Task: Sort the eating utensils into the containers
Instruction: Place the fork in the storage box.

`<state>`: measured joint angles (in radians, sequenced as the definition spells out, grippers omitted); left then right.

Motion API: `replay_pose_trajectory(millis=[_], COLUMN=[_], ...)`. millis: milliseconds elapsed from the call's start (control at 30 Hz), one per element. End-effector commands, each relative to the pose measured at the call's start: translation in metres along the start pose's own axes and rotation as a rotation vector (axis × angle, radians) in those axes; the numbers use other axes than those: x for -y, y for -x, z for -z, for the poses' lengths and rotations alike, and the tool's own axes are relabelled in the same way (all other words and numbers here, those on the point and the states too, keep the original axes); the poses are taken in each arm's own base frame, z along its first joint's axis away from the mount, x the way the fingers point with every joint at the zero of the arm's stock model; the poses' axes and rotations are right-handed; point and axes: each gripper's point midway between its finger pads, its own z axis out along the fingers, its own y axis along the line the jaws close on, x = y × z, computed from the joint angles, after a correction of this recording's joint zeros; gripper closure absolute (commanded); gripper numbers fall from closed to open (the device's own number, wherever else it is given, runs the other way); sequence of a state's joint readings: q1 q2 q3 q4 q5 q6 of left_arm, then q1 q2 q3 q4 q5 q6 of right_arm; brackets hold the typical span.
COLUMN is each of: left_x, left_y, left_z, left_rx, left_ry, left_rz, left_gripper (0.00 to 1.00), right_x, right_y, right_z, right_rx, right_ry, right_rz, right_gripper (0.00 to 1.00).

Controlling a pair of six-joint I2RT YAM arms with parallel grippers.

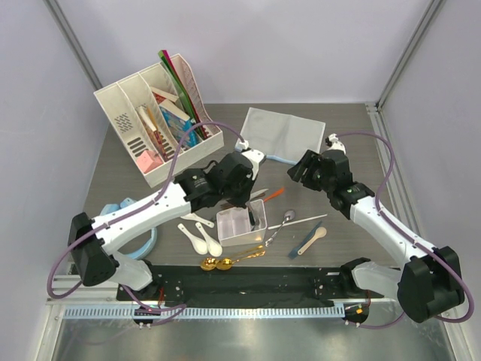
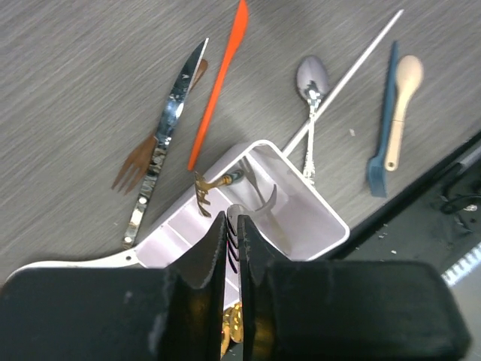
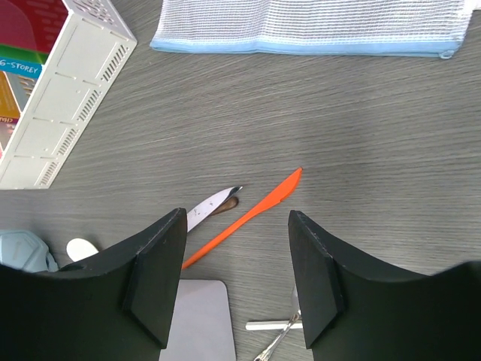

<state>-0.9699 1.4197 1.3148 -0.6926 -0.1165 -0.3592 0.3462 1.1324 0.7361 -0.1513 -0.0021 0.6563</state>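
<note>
The white divided box sits mid-table; in the left wrist view it holds a gold fork and a silver piece. My left gripper hangs over the box, shut on a silver fork whose tines show between the fingers. My right gripper is open and empty above the orange knife and silver knife. On the table lie a brown fork, silver spoon, wooden spoon, blue piece, white ceramic spoons and gold spoons.
A white file organizer with books stands at the back left. A grey-blue mesh cloth lies at the back centre. A thin white stick lies by the silver spoon. A light blue object sits left.
</note>
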Motion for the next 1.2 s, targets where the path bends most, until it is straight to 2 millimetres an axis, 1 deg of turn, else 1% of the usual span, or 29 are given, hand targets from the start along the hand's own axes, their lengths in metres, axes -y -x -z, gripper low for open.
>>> replay_pose_trajectory(millis=[0, 33, 100, 133, 167, 233, 267, 300, 333, 367, 400, 433, 500, 533, 567, 600, 633, 667, 700, 733, 800, 833, 900, 933, 1000, 1033, 1167], left_x=[-0.002, -0.001, 0.0, 0.0, 0.001, -0.001, -0.003, -0.004, -0.006, -0.009, -0.014, -0.016, -0.024, -0.034, -0.041, -0.05, -0.068, -0.076, -0.083, -0.093, -0.105, -0.109, -0.112, -0.117, -0.119, -0.125, -0.13], left_y=[0.007, 0.005, 0.006, 0.008, 0.012, 0.02, 0.022, 0.03, 0.038, 0.039, 0.048, 0.056, 0.063, 0.066, 0.067, 0.065, 0.058, 0.051, 0.045, 0.03, 0.016, 0.003, -0.008, -0.019, -0.024, -0.031, -0.034], left_z=[-0.013, -0.015, -0.016, -0.015, -0.013, -0.003, 0.0, 0.005, 0.019, 0.023, 0.031, 0.047, 0.064, 0.079, 0.086, 0.091, 0.097, 0.099, 0.098, 0.097, 0.093, 0.088, 0.087, 0.082, 0.079, 0.074, 0.069], left_rx=[0.037, 0.031, 0.034, 0.043, 0.061, 0.111, 0.129, 0.168, 0.217, 0.237, 0.286, 0.341, 0.406, 0.452, 0.471, 0.482, 0.471, 0.454, 0.432, 0.382, 0.342, 0.308, 0.304, 0.297, 0.311, 0.302, 0.294], left_ry=[0.064, 0.066, 0.064, 0.063, 0.061, 0.058, 0.064, 0.07, 0.069, 0.079, 0.099, 0.095, 0.117, 0.153, 0.187, 0.231, 0.325, 0.362, 0.395, 0.447, 0.5, 0.512, 0.512, 0.523, 0.499, 0.504, 0.506], left_rz=[-0.02, -0.028, -0.031, -0.031, -0.029, -0.022, -0.02, -0.013, -0.008, -0.003, 0.009, 0.023, 0.04, 0.058, 0.072, 0.1, 0.108, 0.107, 0.11, 0.097, 0.131, 0.149, 0.19, 0.235, 0.289, 0.329, 0.369], left_gripper=[0.87, 0.8, 0.74, 0.66, 0.64, 0.58, 0.56, 0.56, 0.55, 0.56, 0.55, 0.54, 0.52, 0.51, 0.5, 0.48, 0.48, 0.47, 0.47, 0.46, 0.45, 0.45, 0.43, 0.43, 0.42, 0.42, 0.43], right_x=[-0.009, -0.009, -0.008, -0.009, -0.008, -0.007, -0.007, -0.007, -0.007, -0.007, -0.007, -0.007, -0.007, -0.007, -0.008, -0.007, -0.007, -0.006, -0.002, -0.002, 0.007, 0.012, 0.024, 0.026, 0.028, 0.031, 0.037], right_y=[0.009, 0.009, 0.008, 0.009, 0.009, 0.009, 0.01, 0.01, 0.01, 0.01, 0.011, 0.011, 0.011, 0.012, 0.014, 0.014, 0.015, 0.017, 0.015, 0.018, 0.017, 0.022, 0.022, 0.02, 0.013, 0.006, -0.015], right_z=[0.003, 0.003, 0.003, 0.004, 0.004, 0.004, 0.004, 0.004, 0.004, 0.003, 0.003, 0.004, 0.004, 0.004, 0.005, 0.005, 0.006, 0.007, 0.009, 0.011, 0.016, 0.019, 0.024, 0.025, 0.025, 0.023, 0.014], right_rx=[0.038, 0.037, 0.034, 0.037, 0.034, 0.035, 0.036, 0.038, 0.037, 0.034, 0.037, 0.035, 0.036, 0.038, 0.041, 0.041, 0.042, 0.044, 0.034, 0.038, 0.037, 0.057, 0.065, 0.062, 0.04, 0.02, -0.066], right_ry=[0.056, 0.057, 0.058, 0.062, 0.063, 0.062, 0.063, 0.065, 0.064, 0.066, 0.067, 0.069, 0.072, 0.072, 0.074, 0.072, 0.069, 0.061, 0.04, 0.029, -0.016, -0.049, -0.102, -0.107, -0.105, -0.11, -0.126], right_rz=[-0.002, -0.004, -0.008, -0.008, -0.01, -0.013, -0.013, -0.012, -0.013, -0.013, -0.014, -0.014, -0.01, -0.01, -0.007, -0.003, -0.003, 0.003, 0.009, 0.012, 0.041, 0.05, 0.065, 0.074, 0.073, 0.062, 0.03], right_gripper=[0.38, 0.38, 0.38, 0.38, 0.38, 0.38, 0.38, 0.38, 0.38, 0.38, 0.38, 0.38, 0.38, 0.38, 0.38, 0.38, 0.38, 0.38, 0.38, 0.38, 0.38, 0.37, 0.37, 0.37, 0.37, 0.37, 0.37])
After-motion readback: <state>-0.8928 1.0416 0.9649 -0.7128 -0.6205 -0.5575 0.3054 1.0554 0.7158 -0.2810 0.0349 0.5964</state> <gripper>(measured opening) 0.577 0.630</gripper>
